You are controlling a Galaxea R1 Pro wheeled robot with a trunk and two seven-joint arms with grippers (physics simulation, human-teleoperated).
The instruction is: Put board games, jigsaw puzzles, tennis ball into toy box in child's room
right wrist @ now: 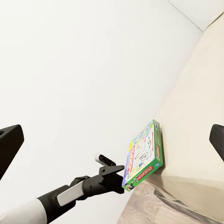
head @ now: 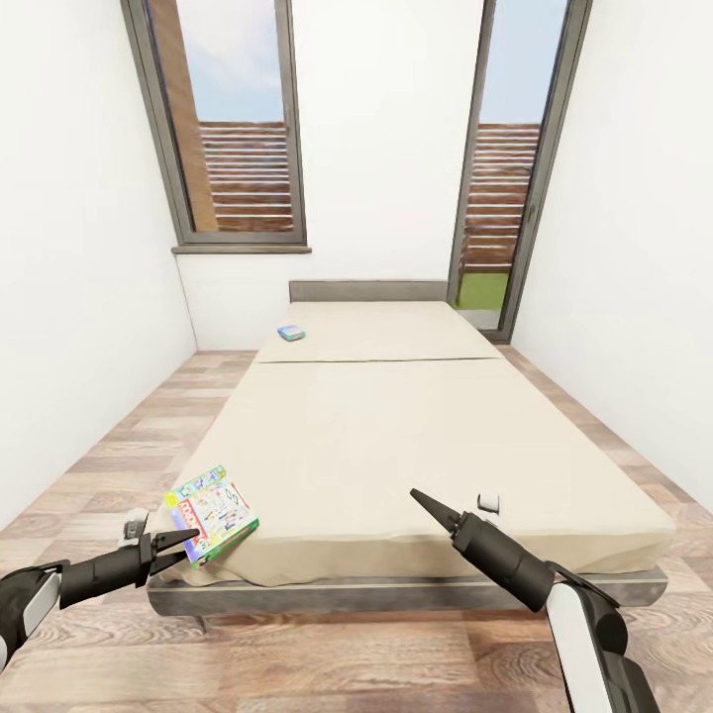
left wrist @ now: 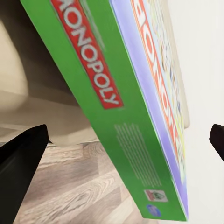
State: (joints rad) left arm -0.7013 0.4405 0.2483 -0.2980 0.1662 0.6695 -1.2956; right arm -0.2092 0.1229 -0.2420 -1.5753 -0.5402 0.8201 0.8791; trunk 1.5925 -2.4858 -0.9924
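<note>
A white and green board game (head: 211,514) with a red banner and multicoloured print is noted at the near left corner of the bed (head: 396,436); its side (left wrist: 116,116) is shown green with a red band lettered in white and a lilac edge. A small blue board game (head: 291,333) is seen far left on the beige mattress. The frame is grey, the walls white, the floor (head: 327,663) brown wood-plank. Both grippers are black.

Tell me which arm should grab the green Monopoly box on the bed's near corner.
Left. The left gripper is open right at the Monopoly box, which overhangs the bed corner; its edge sits between the fingers in the left wrist view. The right gripper is farther off, over mid-bed.
</note>
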